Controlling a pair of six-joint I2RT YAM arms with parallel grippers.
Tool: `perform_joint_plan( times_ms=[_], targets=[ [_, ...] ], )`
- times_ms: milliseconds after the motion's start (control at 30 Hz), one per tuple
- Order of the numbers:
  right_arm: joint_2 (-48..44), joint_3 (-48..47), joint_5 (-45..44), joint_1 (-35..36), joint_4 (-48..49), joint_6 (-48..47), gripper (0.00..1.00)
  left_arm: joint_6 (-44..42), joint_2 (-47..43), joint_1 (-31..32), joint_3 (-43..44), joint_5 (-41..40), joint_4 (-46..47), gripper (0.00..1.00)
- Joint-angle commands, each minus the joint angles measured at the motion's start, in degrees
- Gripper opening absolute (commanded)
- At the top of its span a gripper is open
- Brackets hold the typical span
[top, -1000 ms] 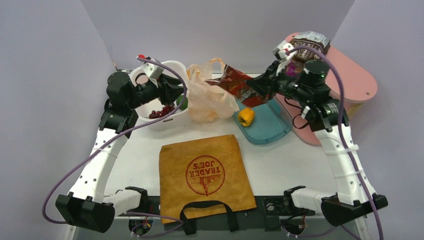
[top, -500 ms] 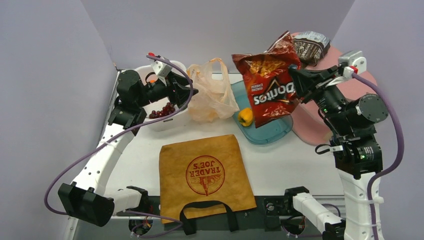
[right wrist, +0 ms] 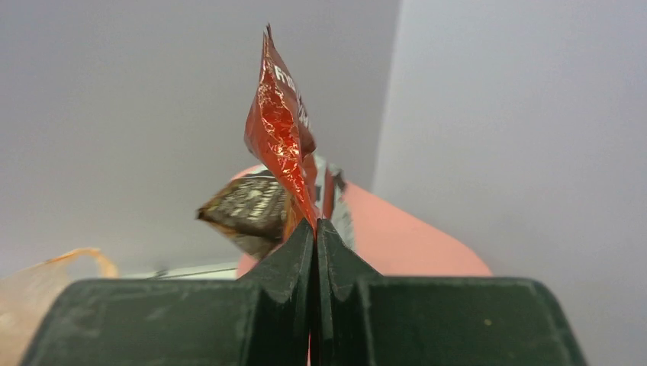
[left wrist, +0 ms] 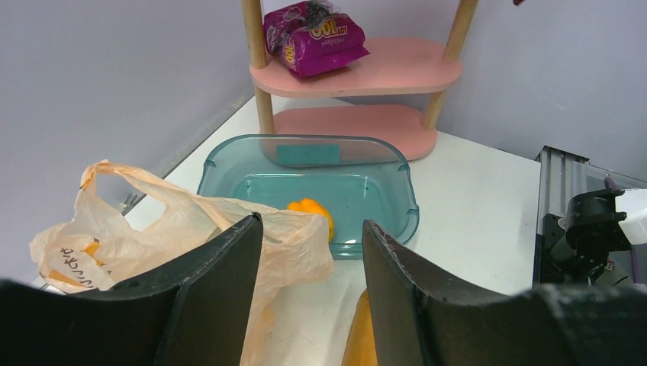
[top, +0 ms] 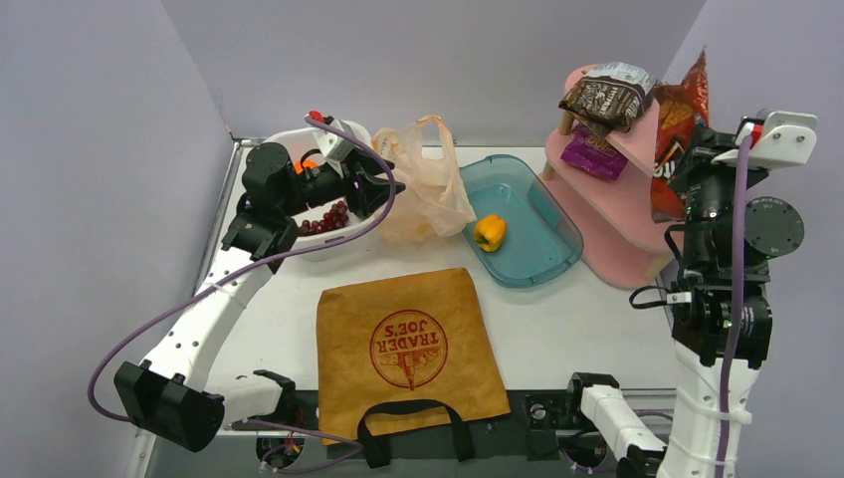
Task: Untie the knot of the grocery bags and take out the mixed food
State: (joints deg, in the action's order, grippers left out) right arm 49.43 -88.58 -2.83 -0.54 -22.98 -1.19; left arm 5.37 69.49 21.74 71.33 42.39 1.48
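Currently your right pincer (right wrist: 315, 229) is clamped shut on a thin edge of the Doritos bag (top: 679, 139). It holds the bag high over the desk's far-right corner, beside the pink shelf (top: 637, 214), probably for a drop near the dark brown snack bag (top: 607, 98). Your left pincer (left wrist: 311, 223) is partly open and empty above the white tub (top: 333, 242) at the far-left corner, facing the peach plastic bag (top: 423, 194). The canvas tote (top: 408, 339) lies flat at the near edge. There's free room mid-desk on the right; the shelf has room too.
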Motion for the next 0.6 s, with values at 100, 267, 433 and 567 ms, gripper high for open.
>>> perform_joint_plan(
  times_ms=[100, 267, 433, 567],
  targets=[
    [7.95, -6.50, 7.24, -15.87, 1.04, 7.21, 0.00, -0.32, -0.37, 0.75, 1.29, -1.37, 2.80, 0.48],
    [15.09, -8.63, 17.15, -25.68, 4.68, 15.14, 0.00, -0.75, -1.29, 0.85, 0.06, -2.20, 3.20, 0.48],
    [22.22, -9.50, 17.34, -27.44, 7.22, 16.05, 0.00, -1.14, -1.49, 0.85, -0.97, -2.90, 3.52, 0.48],
    [27.02, -11.15, 13.94, -27.06, 7.57, 13.29, 0.00, -1.92, -1.47, 0.85, -1.19, -3.29, 3.05, 0.48]
  ],
)
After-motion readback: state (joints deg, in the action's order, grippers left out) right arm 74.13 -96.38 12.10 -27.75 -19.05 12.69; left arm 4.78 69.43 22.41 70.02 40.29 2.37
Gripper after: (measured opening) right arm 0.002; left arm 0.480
